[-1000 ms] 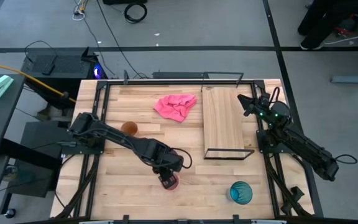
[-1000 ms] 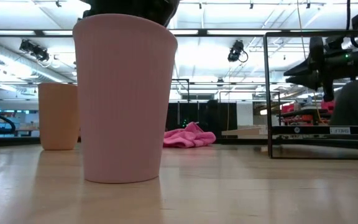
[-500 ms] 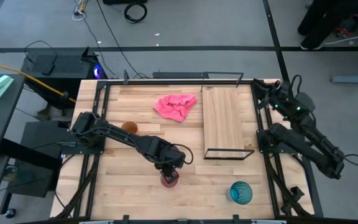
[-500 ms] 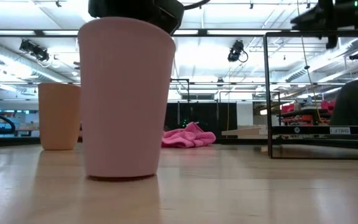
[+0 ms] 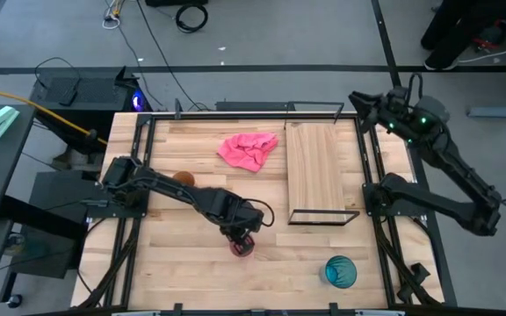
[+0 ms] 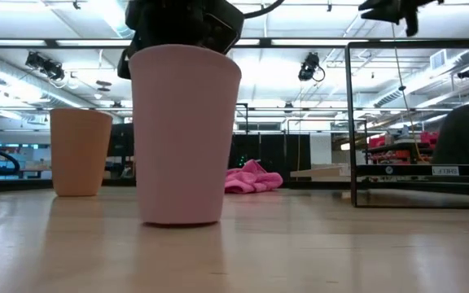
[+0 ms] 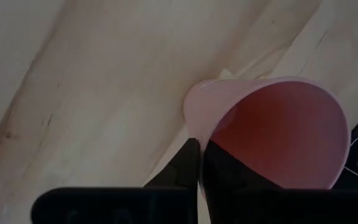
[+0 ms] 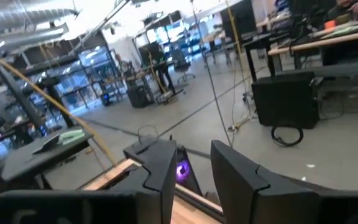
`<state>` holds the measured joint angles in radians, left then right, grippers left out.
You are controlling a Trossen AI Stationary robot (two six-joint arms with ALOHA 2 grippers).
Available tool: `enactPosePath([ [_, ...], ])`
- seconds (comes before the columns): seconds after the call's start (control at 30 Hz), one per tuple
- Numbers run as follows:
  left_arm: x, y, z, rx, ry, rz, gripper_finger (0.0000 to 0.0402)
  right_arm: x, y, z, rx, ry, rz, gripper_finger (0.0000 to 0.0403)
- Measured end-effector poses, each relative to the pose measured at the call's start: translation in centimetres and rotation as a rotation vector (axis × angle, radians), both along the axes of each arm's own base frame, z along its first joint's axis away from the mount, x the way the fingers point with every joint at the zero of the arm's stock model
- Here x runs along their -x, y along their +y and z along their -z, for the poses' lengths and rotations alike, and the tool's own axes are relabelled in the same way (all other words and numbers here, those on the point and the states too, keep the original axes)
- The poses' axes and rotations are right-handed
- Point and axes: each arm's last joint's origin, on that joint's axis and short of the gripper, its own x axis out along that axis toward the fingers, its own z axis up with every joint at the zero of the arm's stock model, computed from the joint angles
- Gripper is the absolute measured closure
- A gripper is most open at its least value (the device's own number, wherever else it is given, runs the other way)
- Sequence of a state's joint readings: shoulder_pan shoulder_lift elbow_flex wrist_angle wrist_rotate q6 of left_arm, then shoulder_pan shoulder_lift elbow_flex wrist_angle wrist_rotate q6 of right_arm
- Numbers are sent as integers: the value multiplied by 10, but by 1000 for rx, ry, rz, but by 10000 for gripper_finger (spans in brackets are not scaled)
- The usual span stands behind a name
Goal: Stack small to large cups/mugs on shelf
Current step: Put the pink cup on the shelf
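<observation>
Nearest the front edge of the table: teal cup [image 5: 341, 271], upright, on its own towards the right, well apart from everything else. No gripper near it.

Just behind and left of that, the left gripper [image 5: 242, 239] is down on the pink cup [image 5: 242, 247] – wrist view shows one finger inside the rim and one outside, so the claw is pinched narrow on the cup wall [image 7: 194, 163]. In the low view the pink cup [image 6: 187, 134] sits upright w/ its base on the tabletop [image 6: 300, 252]; not lifted as far as I can tell.

Further back, left side: orange-brown cup [image 5: 183, 180], upright, half hidden by the left arm, untouched.

Mid-right: shelf [image 5: 316, 171], long pale board w/ black wire frame – nothing on it. Pink cloth [image 5: 249, 149] lies beside its far-left end, apart from the board.

Farthest: right gripper [image 5: 365, 104] is raised past the shelf's far-right corner, off the work; fingers part-open w/ a narrow gap, holding nothing.

Progress, judged from this: barely begun. No cup nested, none on the shelf. All 3 are yet to be stacked and placed there; the pink one is merely gripped.
</observation>
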<state>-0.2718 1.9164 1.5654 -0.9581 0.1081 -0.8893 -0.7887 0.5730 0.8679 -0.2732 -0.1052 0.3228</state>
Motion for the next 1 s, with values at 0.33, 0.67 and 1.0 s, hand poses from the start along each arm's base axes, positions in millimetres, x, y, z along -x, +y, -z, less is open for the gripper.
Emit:
enactPosePath([
  [0.33,-3,33,-53,-8,-86,36,392,2,3,-44,-93,108,-31,295],
  [0.67,0,99,-151,-187,-283,14,392,14,15,-53,-209,230,-33,295],
  [1.0,10,177,-194,-344,-445,-92,392,16,17,-47,-260,283,-34,295],
])
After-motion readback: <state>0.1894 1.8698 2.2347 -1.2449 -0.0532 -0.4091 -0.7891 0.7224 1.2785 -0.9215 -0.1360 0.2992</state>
